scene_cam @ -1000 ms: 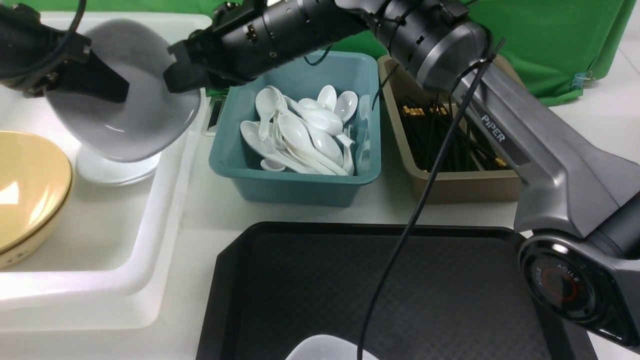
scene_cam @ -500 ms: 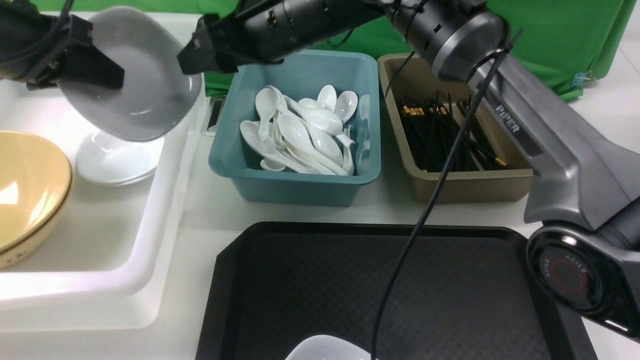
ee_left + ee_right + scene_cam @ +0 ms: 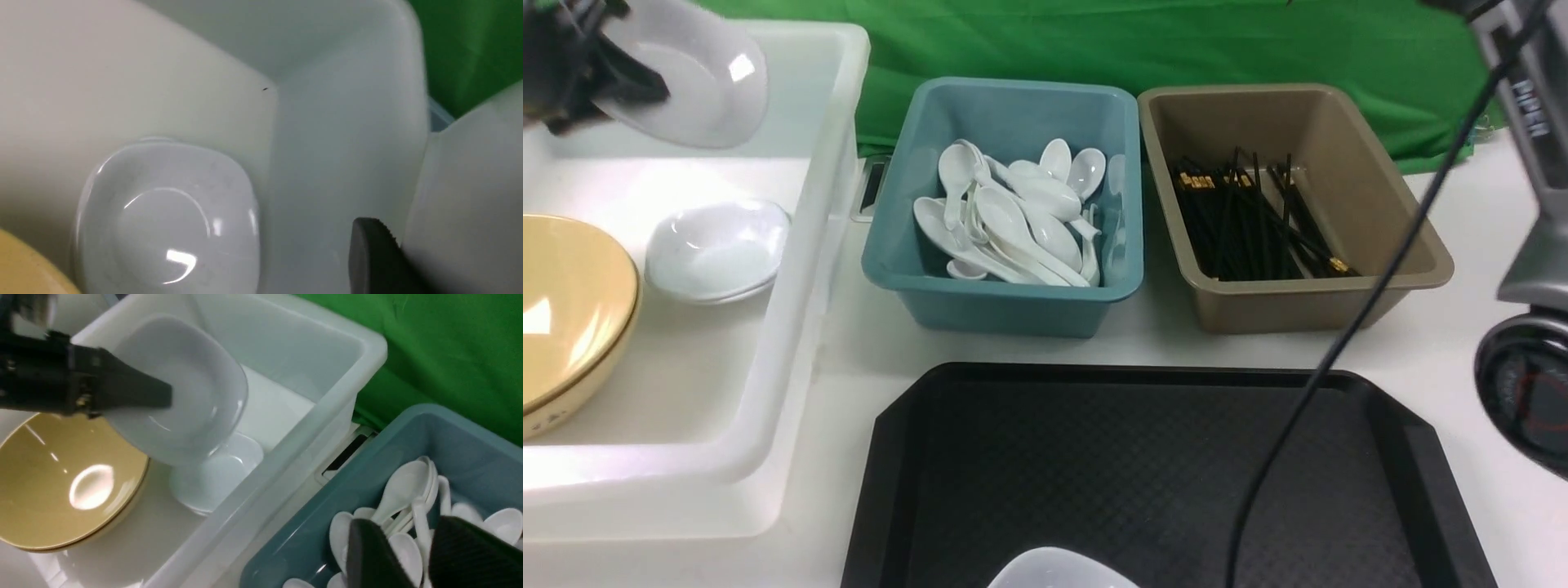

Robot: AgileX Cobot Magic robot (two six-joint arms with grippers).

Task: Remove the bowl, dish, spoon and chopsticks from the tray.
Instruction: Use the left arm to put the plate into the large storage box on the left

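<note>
My left gripper (image 3: 621,77) is shut on the rim of a small white dish (image 3: 690,69) and holds it tilted, high over the back of the white tub (image 3: 792,327). In the left wrist view one black finger (image 3: 374,253) presses on that dish (image 3: 470,196). The yellow bowl (image 3: 564,310) and stacked white dishes (image 3: 715,249) sit in the tub. My right gripper (image 3: 412,555) is open and empty above the spoons (image 3: 400,490). The black tray (image 3: 1160,457) holds one white dish (image 3: 1058,572) at its near edge.
A teal tub (image 3: 1005,302) full of white spoons (image 3: 1013,216) stands behind the tray. A brown tub (image 3: 1290,302) beside it holds black chopsticks (image 3: 1250,220). Green cloth hangs at the back. My right arm's elbow (image 3: 1527,384) and its cable (image 3: 1339,351) are at the right.
My right arm has pulled back and risen out of the front view's middle. My left gripper has moved the white dish a little lower and farther to the left over the tub.
</note>
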